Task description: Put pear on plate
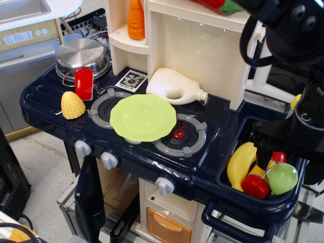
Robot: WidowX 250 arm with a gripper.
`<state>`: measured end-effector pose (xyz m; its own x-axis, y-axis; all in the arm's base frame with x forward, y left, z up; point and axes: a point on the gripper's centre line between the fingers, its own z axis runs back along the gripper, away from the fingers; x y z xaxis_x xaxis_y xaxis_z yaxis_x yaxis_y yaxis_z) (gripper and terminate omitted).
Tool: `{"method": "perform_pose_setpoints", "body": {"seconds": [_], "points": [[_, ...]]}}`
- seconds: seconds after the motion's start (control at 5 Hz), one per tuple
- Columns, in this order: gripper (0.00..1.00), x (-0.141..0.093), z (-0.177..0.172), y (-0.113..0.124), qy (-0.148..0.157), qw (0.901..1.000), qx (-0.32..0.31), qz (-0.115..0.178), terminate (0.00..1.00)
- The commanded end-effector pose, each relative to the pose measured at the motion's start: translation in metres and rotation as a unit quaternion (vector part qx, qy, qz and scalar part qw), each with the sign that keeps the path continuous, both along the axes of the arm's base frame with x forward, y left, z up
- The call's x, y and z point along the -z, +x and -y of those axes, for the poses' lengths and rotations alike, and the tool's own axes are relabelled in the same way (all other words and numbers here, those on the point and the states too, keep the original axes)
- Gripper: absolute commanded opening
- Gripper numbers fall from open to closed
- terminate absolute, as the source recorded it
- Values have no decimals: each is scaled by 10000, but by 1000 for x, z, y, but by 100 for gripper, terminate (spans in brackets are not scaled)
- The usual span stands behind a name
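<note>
The light-green pear [282, 178] lies in the dark blue sink basin [238, 201] at the right, next to a yellow banana [242, 163] and a red and yellow bottle [257, 181]. The light-green plate [143, 117] rests on the stovetop between the two burner rings, well left of the pear. My black gripper [286, 163] hangs over the sink just above the pear. One dark finger [262, 151] stands left of the pear and the other part to its right, so the jaws look open and empty. The arm hides the back of the sink.
A white jug [174, 87] lies behind the plate. A yellow corn cob [73, 105], a red cup [84, 83] and a steel pot [82, 55] sit at the left. A grey burner ring [180, 134] lies right of the plate. The cream cabinet wall [202, 55] rises behind.
</note>
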<state>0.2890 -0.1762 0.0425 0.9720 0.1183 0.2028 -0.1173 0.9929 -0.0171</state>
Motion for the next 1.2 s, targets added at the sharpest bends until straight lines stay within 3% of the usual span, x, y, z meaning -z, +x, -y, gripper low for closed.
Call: {"method": "perform_pose_setpoints", "body": {"seconds": [0.0, 0.2, 0.4, 0.6, 0.8, 1.0], "points": [[100, 7, 7, 7, -113, 9994, -14, 315, 0], [100, 11, 10, 6, -155, 9991, -119, 376, 0], [0, 11, 11, 5, -162, 9990, -117, 391, 0], [0, -22, -2, 9, -19, 9997, -193, 148, 0], [0, -63, -33, 11, 685, 9974, -200, -47, 0], [0, -78, -73, 11, 1180, 9927, -201, -124, 0]]}}
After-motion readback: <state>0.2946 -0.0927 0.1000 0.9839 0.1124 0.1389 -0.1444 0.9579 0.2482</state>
